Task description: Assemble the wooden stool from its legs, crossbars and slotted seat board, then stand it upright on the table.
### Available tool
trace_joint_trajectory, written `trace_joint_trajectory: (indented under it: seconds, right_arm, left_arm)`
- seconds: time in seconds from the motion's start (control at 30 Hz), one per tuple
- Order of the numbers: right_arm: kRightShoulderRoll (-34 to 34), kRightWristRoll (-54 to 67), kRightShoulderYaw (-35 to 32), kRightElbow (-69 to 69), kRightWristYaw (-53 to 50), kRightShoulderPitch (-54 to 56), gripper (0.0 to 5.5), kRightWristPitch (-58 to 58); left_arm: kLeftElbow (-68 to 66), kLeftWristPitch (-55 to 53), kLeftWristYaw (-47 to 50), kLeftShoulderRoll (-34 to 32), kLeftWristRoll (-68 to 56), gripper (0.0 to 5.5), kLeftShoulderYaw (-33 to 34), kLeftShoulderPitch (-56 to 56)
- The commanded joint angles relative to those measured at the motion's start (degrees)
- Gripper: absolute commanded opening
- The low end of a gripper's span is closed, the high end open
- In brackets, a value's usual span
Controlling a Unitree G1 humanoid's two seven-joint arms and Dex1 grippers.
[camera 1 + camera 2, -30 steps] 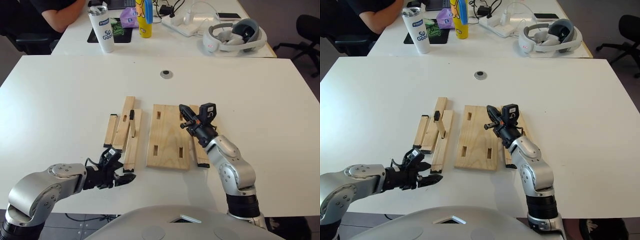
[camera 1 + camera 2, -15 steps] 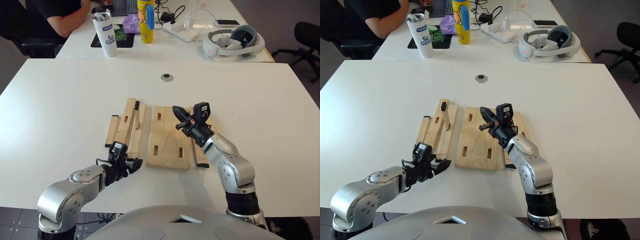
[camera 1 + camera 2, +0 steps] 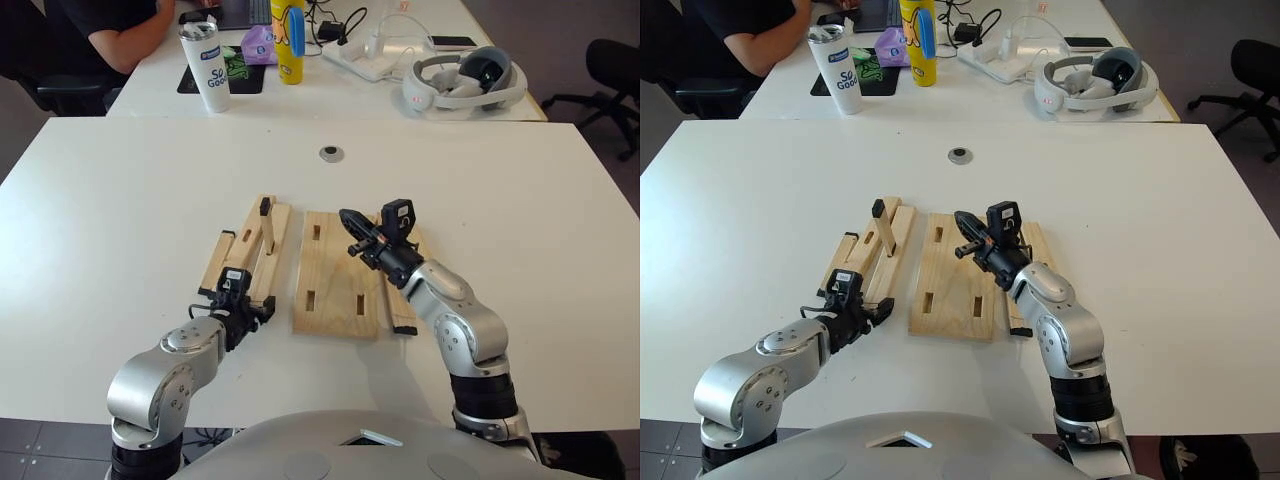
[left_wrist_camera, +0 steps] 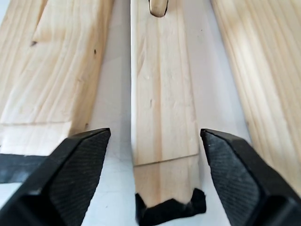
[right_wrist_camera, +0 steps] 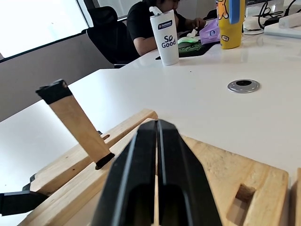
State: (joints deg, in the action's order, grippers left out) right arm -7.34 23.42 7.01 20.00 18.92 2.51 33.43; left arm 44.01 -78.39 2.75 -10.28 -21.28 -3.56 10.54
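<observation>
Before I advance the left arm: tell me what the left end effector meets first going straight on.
The left end effector, open, would most likely meet the black-capped wooden leg lying flat, lined up between its fingers.

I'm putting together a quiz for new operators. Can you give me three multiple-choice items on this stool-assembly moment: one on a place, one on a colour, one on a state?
1. Where is the right gripper?
A. down at floor level
B. over the seat board
C. raised above head height

2. What colour is the cap on the end of the leg in the left wrist view?
A. red
B. white
C. black

3. How is the left gripper set?
A. open, one finger on either side of the leg's end
B. shut tight on the leg
C. shut and empty

Answers:
1. B, because the head views show its tip above the flat board.
2. C, because the end piece is plainly black.
3. A, because the left wrist view shows a gap between each finger and the leg.
</observation>
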Motion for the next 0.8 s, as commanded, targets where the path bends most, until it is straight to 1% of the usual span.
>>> trace_joint_trajectory:
  seconds: [0.03, 0.13, 0.43, 0.5, 0.6, 0.7, 0.77, 0.8]
  right_arm:
    - [-0.3, 0.5, 0.3, -1.0, 1.1, 2.0, 0.0, 0.9]
    - [-0.5, 0.5, 0.3, -1.6, 1.7, 3.2, 0.0, 1.2]
    - [-0.8, 0.3, -0.8, -3.2, 2.2, 4.8, 0.0, 0.7]
    - [-0.8, 0.2, -1.0, -3.5, 2.1, 4.9, 0.0, 0.5]
    - [-1.2, -0.3, -1.3, -3.8, 2.2, 5.1, 0.0, -0.1]
    - [-1.3, -0.5, -1.4, -4.0, 2.2, 5.2, 0.0, -0.3]
    - [-2.7, -5.0, -2.2, -6.1, -0.6, 6.7, 0.0, -3.6]
    - [-3.2, -8.9, -2.4, -7.6, -3.4, 7.4, 0.2, -6.7]
  left_arm:
    - [-3.7, 0.8, 0.5, 0.8, 2.1, 3.56, -1.3, -0.2]
    - [-5.0, 2.8, 0.6, 1.3, 3.3, 3.56, -2.1, 0.6]
    - [-7.4, 8.4, -1.5, -1.3, 5.8, 2.25, -6.1, 1.1]
    - [-8.1, 10.4, -2.2, -2.7, 6.9, 2.08, -7.1, 0.3]
    - [-9.3, 14.0, -4.0, -5.4, 8.5, 2.08, -9.6, -1.3]
    - [-9.9, 15.6, -4.9, -6.1, 9.4, 2.08, -10.4, -1.5]
    - [-9.5, 22.0, -4.1, -5.1, 11.0, 2.08, -7.6, -5.5]
    - [-9.3, 25.5, -4.0, -4.4, 11.3, 2.08, -5.7, -7.8]
